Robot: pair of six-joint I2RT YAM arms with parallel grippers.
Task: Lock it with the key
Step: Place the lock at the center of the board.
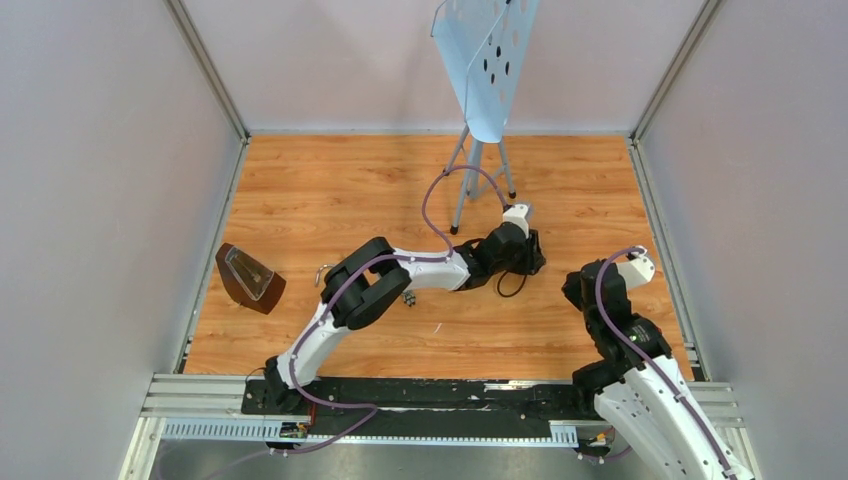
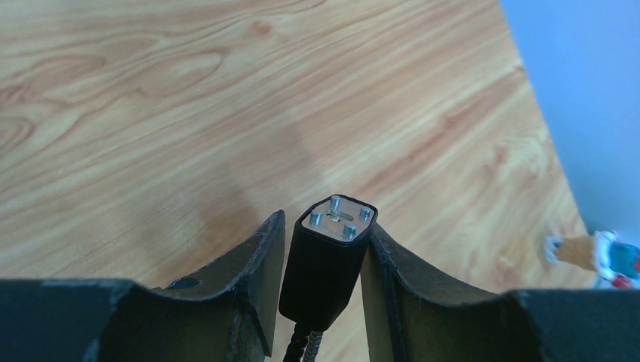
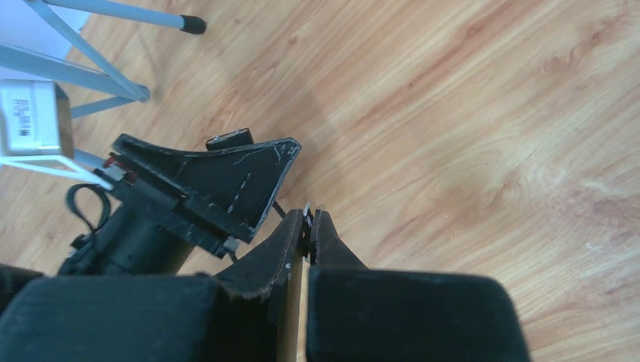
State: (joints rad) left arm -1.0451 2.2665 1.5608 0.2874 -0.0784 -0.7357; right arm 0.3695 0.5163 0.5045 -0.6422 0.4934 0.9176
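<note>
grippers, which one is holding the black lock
The left gripper: it clamps the black lock, brass end facing outward. The right gripper is pinched shut on just a tiny silver key.

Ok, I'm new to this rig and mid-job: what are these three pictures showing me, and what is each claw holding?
The top picture looks down on two robot arms bolted to the near edge of a wooden table. The other two pictures come from cameras on the wrists, each looking along its own fingers.

The left gripper is clamped on a black lock body. Its brass keyhole face points toward the camera and a cable hangs below it.

The right gripper is shut, with a thin silver sliver at its tips that is probably the key.

Also on the table are a brown wedge-shaped object and a blue perforated stand.
</note>
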